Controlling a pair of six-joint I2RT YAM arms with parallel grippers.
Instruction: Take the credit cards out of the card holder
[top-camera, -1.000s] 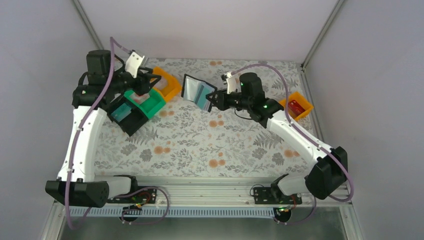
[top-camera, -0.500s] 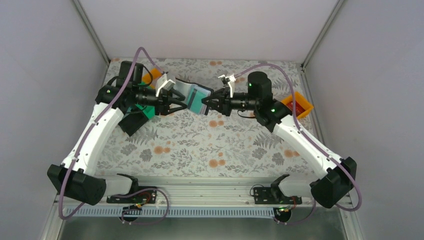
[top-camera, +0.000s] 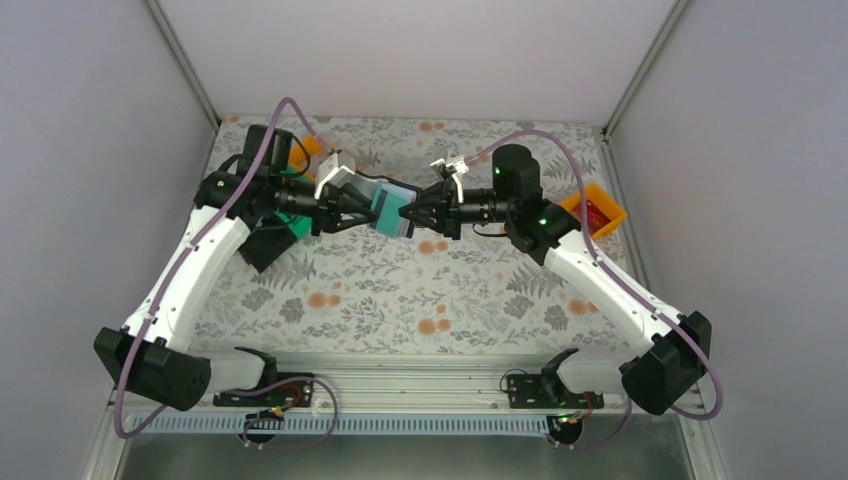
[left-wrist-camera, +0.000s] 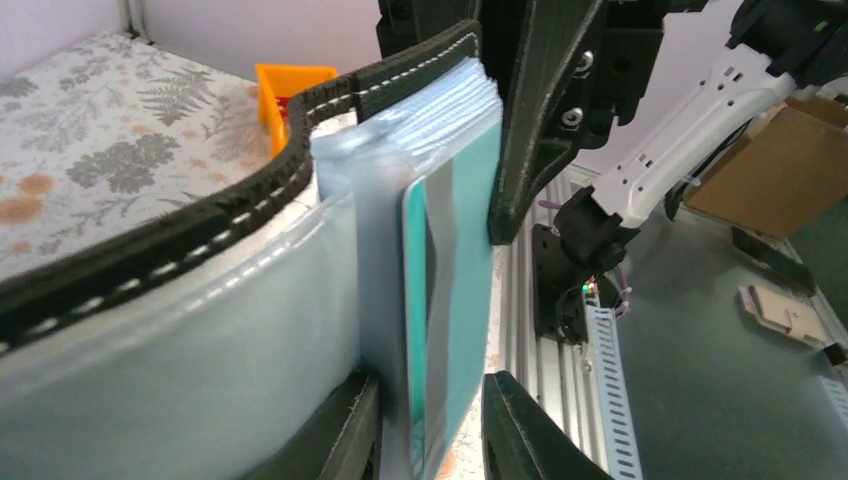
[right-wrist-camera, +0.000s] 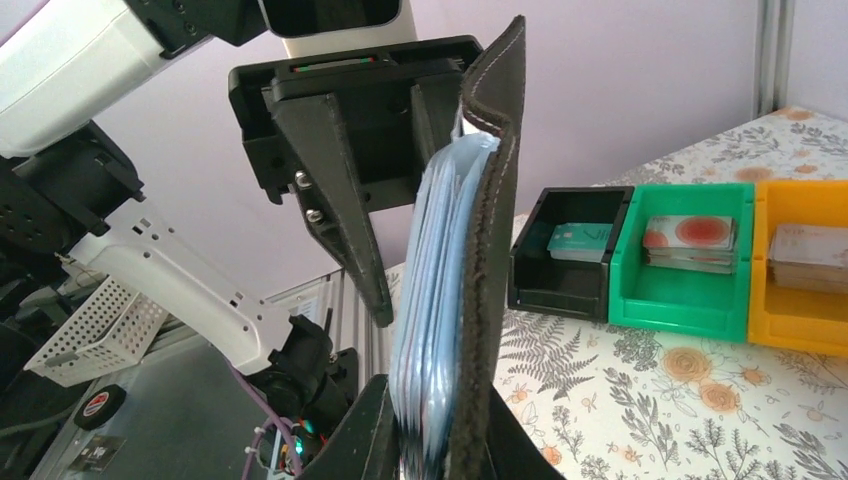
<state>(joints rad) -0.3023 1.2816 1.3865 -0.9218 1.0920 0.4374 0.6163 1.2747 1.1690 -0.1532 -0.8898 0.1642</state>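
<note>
**Mid-air card tug-of-war over the floral table**

Above the flowery table (top-camera: 400, 300), the right gripper (top-camera: 418, 215) is clamping the card holder (right-wrist-camera: 490, 250) upright in mid-air by its black stitched cover. The left gripper (left-wrist-camera: 430, 400) is straddling a teal card (left-wrist-camera: 465, 250) poking from the floppy clear sleeves (left-wrist-camera: 380, 250). It's not actually pinching yet. I'd grab only the stiff glossy card, not the sleeve, then pull straight along the pocket.

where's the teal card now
Top view, centre-back: the teal card sits in the card holder held aloft, with the left jaws straddling it.
</note>
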